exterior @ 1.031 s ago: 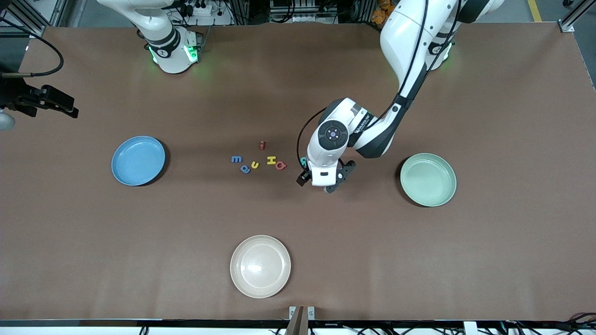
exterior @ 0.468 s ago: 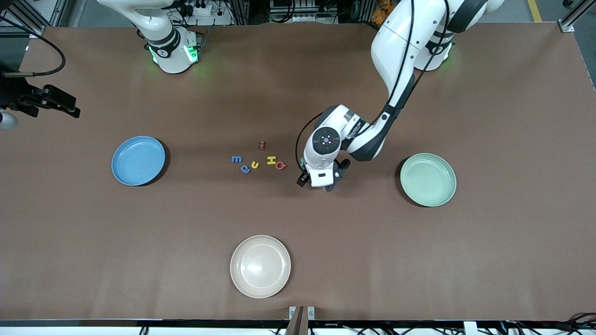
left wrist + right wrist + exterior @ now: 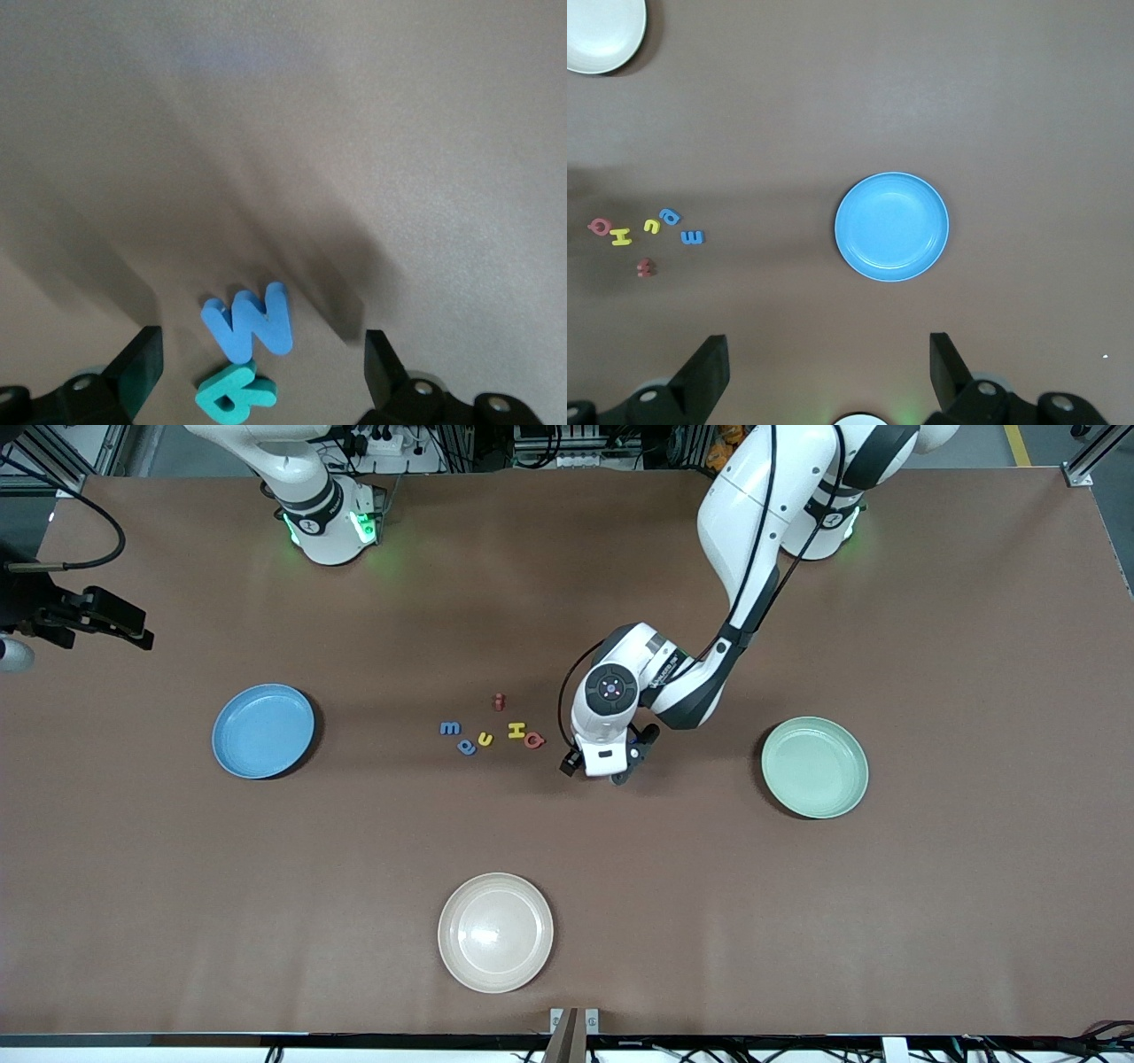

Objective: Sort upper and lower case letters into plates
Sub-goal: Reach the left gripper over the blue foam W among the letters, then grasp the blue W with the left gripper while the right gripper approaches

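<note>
Left gripper low over the brown table mat, fingers spread wide, nothing between them but air. Just past the fingertips in the left wrist view: a flat blue foam letter W and a flat teal foam letter, looks like an R, touching each other on the mat. Both are hidden under the wrist in the front view.

Toward the right arm's end from the left gripper, a loose cluster of small flat foam letters on the mat: red-pink Q-like letter, yellow H, yellow u, blue a, blue m, and a red-pink i a bit farther from the front camera than the rest. None touching a plate.

Round pale mint green plate sits toward the left arm's end of the table, well apart from the letters. Round light blue plate sits toward the right arm's end. Neither has a letter in it. Round cream-beige plate is nearest the front camera.

Right gripper waits up high at its own end of the table, fingers spread, holding nothing; its wrist view looks down on the light blue plate.
</note>
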